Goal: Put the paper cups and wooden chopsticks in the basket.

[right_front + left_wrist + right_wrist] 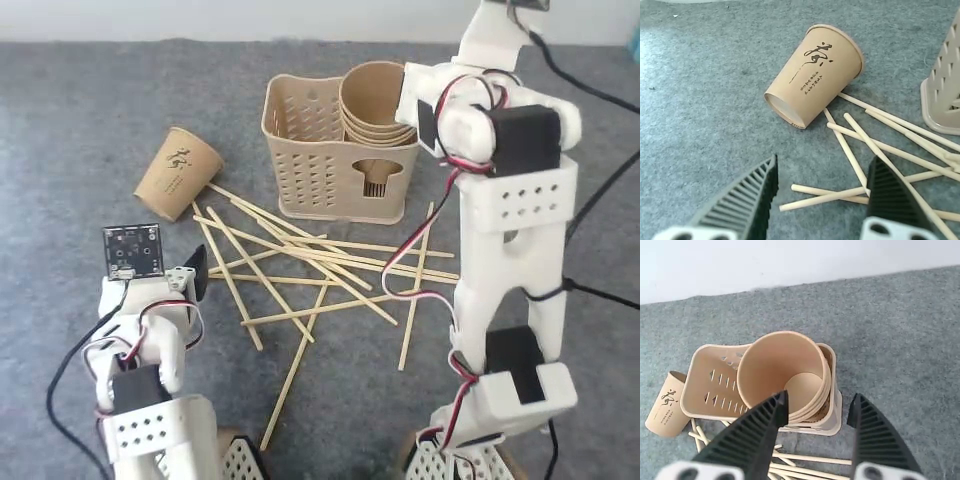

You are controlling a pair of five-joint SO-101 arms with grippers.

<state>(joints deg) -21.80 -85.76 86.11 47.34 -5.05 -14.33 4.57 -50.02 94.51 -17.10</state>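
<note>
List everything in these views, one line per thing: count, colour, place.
basket: one, beige, perforated, upright on the carpet.
stacked cups: several nested, exact count unclear, brown, upright at one end of the basket.
loose cup: one, brown with dark print, on its side on the carpet beside the basket.
chopsticks: many, overlapping, pale wood, scattered in front of the basket.
carpet: one, grey, covering the table.
wall: one, white, beyond the carpet's far edge.
left arm: one, white with black motors, at the near edge.
right arm: one, same colours, beside the basket.
left pincer: one, black, open, over chopsticks near the loose cup.
right pincer: one, black, open, above the stacked cups.
</note>
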